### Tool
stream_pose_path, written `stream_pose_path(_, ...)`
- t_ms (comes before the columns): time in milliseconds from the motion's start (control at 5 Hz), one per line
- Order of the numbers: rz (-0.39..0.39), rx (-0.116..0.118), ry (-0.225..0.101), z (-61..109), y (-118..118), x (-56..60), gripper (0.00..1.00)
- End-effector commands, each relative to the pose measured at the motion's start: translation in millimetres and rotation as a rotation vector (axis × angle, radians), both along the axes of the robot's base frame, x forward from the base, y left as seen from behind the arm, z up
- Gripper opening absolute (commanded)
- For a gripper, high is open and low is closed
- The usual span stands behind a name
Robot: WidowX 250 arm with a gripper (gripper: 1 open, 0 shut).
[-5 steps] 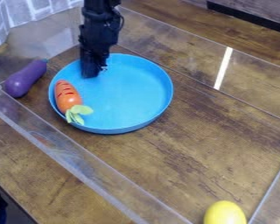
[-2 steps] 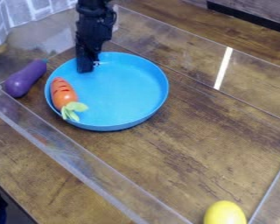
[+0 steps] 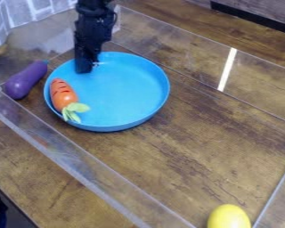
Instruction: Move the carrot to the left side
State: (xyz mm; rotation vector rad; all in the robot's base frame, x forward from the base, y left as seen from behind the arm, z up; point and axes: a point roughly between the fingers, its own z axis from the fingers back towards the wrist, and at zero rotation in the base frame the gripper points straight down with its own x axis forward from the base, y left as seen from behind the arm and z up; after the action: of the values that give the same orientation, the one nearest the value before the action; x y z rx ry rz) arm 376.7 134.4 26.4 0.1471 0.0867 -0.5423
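The carrot is small and orange with dark ridges, and its pale green leafy tip points toward the camera. It lies on the left part of a round blue plate. My gripper points straight down, jaws shut, with its tips down on the plate just inside the back-left rim. It is a short way behind the carrot and apart from it. Nothing shows between the fingers.
A purple eggplant lies on the wooden table just left of the plate. A yellow lemon-like object sits at the front right edge. Clear plastic walls stand around the work area.
The gripper has shifted left, and the blue plate has slid left with it, carrying the carrot closer to the eggplant.
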Motion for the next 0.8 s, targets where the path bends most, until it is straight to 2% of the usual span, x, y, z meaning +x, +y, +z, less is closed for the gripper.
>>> stream_pose_path(0, 0.032, 0.04, -0.084, 33.8, 26.6, 6.6, 0.0)
stream_pose_path(200, 0.102, 0.047, -0.086, 37.9, 32.9, 9.8, 1.0)
stream_pose_path(400, 0.176, 0.055, -0.083, 47.9, 36.4, 4.6, 1.0)
stream_pose_path(600, 0.244, 0.063, -0.079, 56.2, 40.2, -2.1, 0.0)
